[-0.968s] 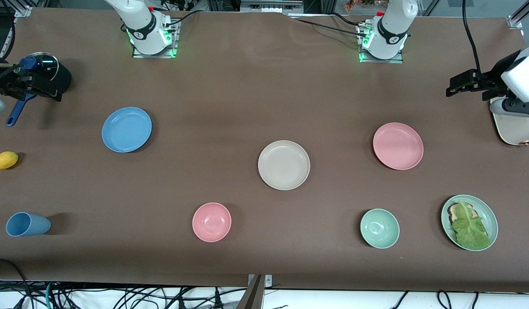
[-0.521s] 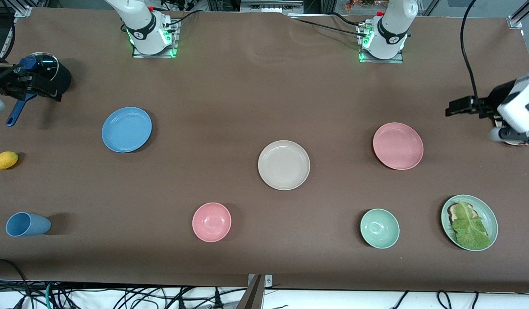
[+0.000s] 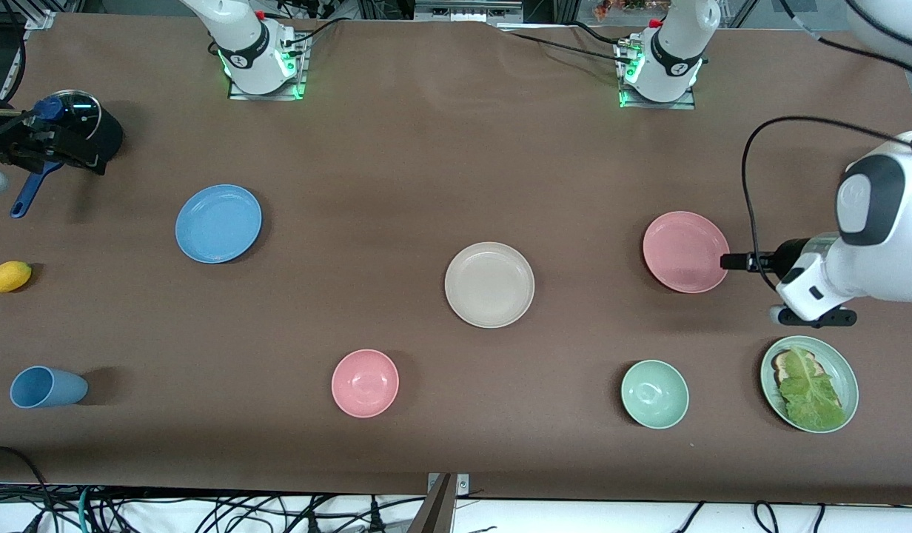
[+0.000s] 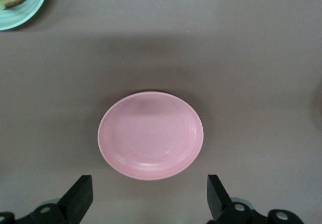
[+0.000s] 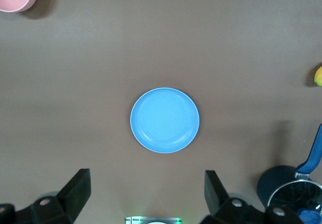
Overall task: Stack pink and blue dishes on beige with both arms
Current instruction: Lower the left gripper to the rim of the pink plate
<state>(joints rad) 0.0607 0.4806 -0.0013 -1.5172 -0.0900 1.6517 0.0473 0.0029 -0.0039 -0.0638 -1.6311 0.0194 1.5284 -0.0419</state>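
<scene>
A long table covered in plain brown cloth fills nearly the whole front view, lit evenly from above, so shadows lie soft and short. Along its camera-side edge runs a pale strip of floor strewn with black cables (a proper tangle). Metal framing shows at the table's upper corners.

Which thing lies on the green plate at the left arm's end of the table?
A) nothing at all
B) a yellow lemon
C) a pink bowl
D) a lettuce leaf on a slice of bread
D: the green plate carries a lettuce leaf laid over a slice of bread, near the green bowl.
</scene>
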